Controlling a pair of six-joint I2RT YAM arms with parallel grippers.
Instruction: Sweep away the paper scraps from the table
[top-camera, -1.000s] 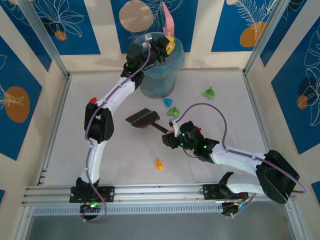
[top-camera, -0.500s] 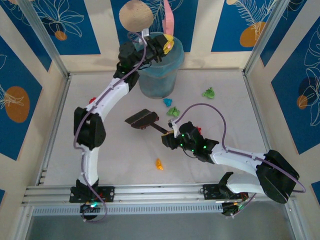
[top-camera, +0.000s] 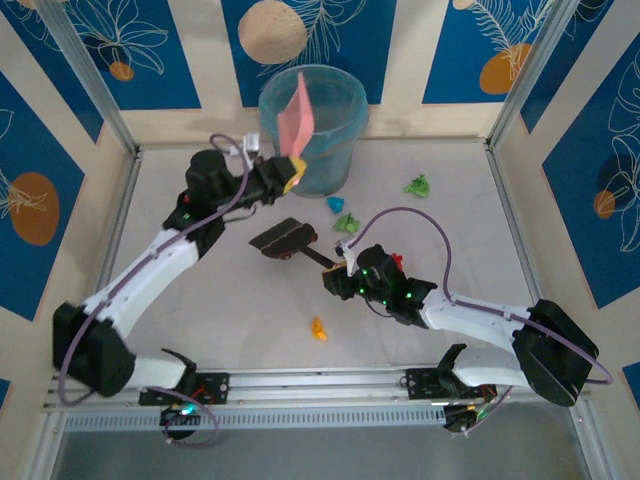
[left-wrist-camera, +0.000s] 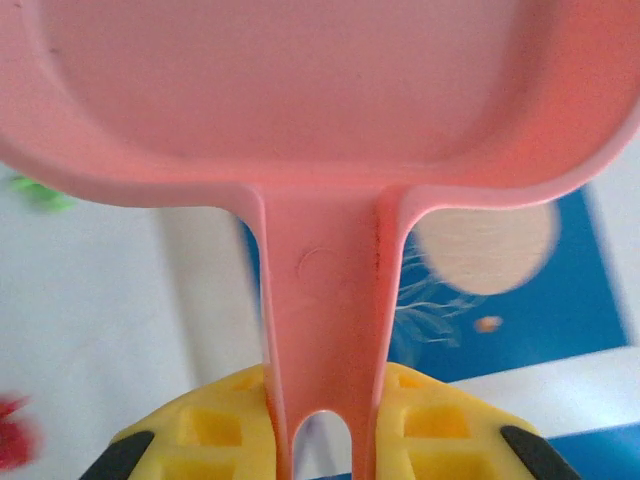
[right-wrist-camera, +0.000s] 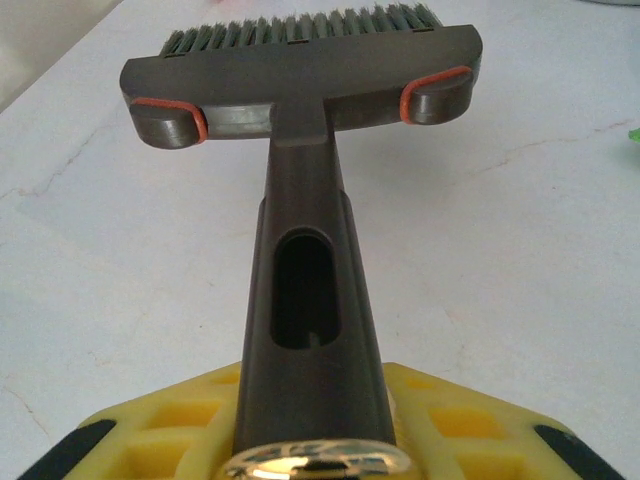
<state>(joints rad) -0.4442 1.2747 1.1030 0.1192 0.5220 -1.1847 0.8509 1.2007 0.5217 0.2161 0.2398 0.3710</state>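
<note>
Dustpan (top-camera: 297, 112) now back from bucket (top-camera: 332, 165); pale table (top-camera: 230, 300), blue-patterned walls (top-camera: 160, 50).

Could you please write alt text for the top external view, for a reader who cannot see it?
Two robot arms work over a pale table: the left gripper holds a pink dustpan up against a blue bucket, and the right gripper holds a dark brush. Green, cyan and orange paper scraps lie scattered on the table.

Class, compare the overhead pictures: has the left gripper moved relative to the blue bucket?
Yes. The left gripper, shut on the pink dustpan, has drawn back from over the bucket to its near-left side.
</note>
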